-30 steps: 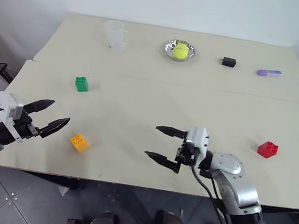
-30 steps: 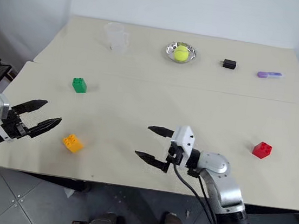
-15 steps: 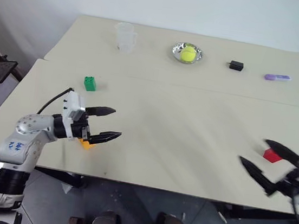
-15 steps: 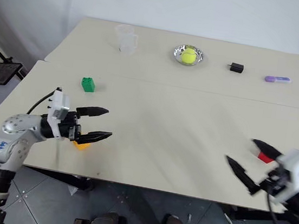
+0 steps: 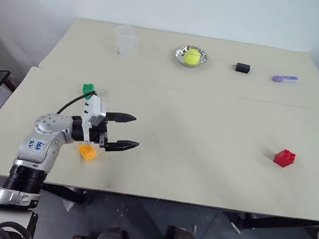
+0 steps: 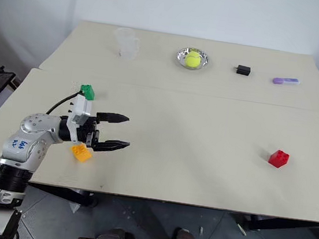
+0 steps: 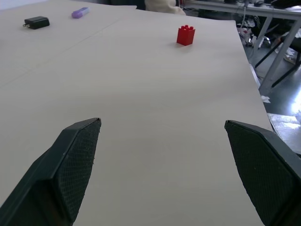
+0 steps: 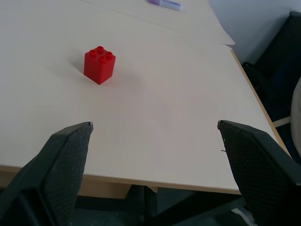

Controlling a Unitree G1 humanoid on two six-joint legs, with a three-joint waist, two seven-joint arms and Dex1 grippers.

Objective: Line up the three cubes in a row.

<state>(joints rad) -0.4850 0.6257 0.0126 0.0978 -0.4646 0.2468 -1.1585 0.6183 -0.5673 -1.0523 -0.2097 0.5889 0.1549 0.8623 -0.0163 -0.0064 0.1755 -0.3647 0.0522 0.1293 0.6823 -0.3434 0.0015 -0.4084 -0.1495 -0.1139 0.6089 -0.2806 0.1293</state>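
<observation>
Three cubes [image 5: 284, 157] apart, perhaps unaligned.

A pale beige tabletop [image 5: 206, 119] carries a bright red studded plastic brick cube [image 5: 284, 157], a green studded plastic brick cube [image 5: 87, 89] and an orange-yellow studded plastic brick cube [image 5: 88, 152], together with a clear plastic cup [image 5: 124, 40], a shiny silver metal dish [image 5: 179, 54] holding a yellow-green ball [image 5: 192, 55], a small black plug [image 5: 242, 68] and a purple stick [image 5: 285, 79]. The left gripper [image 5: 127, 132] has black fingers [image 7: 70, 169] whose inner pads show a fine cross-hatched pattern, mounted on a white block at the end of a silver-grey arm marked with blue writing. The right gripper [image 8: 153, 174] has the same black fingers with the same fine cross-hatched pads.
</observation>
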